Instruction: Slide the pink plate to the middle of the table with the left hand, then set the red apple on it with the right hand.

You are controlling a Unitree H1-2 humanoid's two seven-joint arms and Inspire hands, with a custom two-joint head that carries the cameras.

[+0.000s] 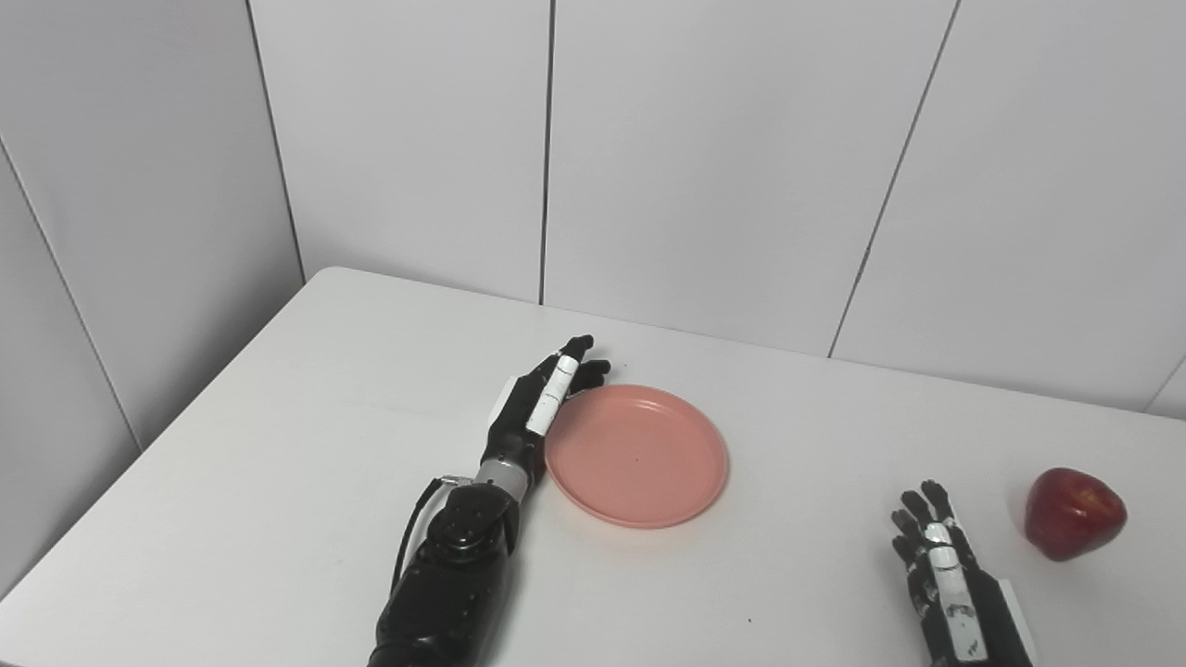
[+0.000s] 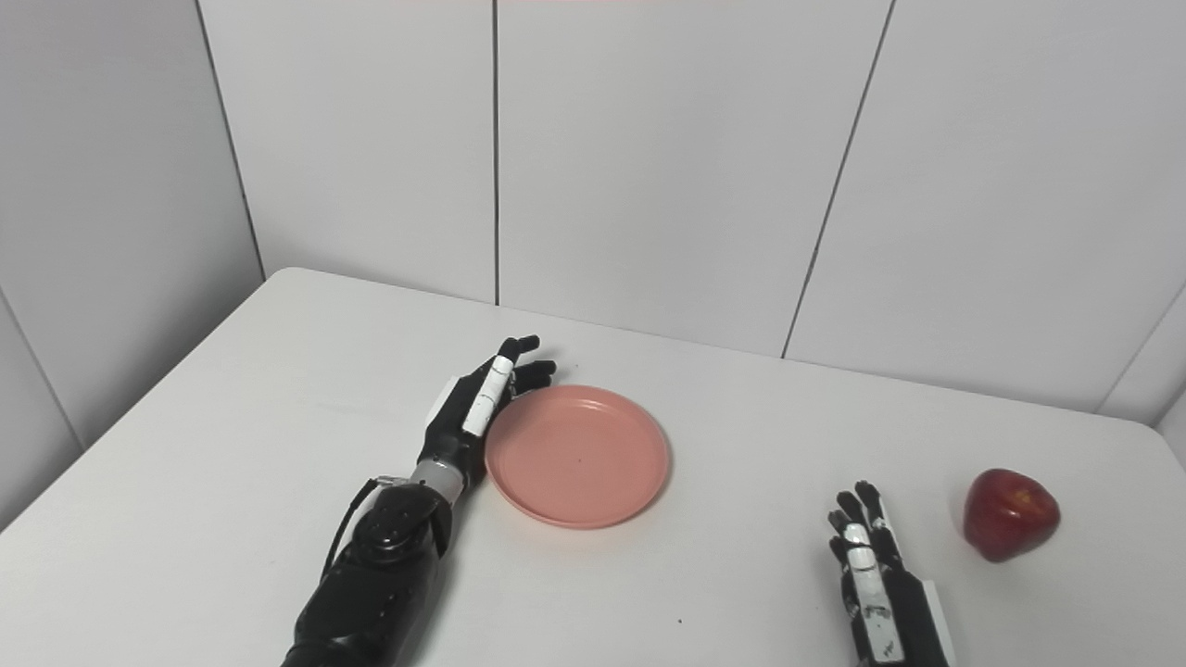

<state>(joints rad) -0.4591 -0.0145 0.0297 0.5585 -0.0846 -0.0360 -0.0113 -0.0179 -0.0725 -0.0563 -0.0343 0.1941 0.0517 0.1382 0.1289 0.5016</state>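
A pink plate [image 1: 639,456] lies flat and empty on the white table [image 1: 278,445], near its middle. My left hand [image 1: 540,403] rests edge-on against the plate's left rim, fingers straight and pointing away, holding nothing. A red apple [image 1: 1073,512] stands on the table at the far right. My right hand [image 1: 936,556] lies open on the table near the front edge, to the left of the apple and apart from it, fingers pointing away. In the right eye view the plate [image 2: 576,455], the apple [image 2: 1009,514], the left hand [image 2: 477,400] and the right hand [image 2: 871,560] stand the same way.
A white panelled wall [image 1: 704,167] runs behind the table's far edge. The table's left edge [image 1: 139,454] slants toward me, with a wall panel beside it.
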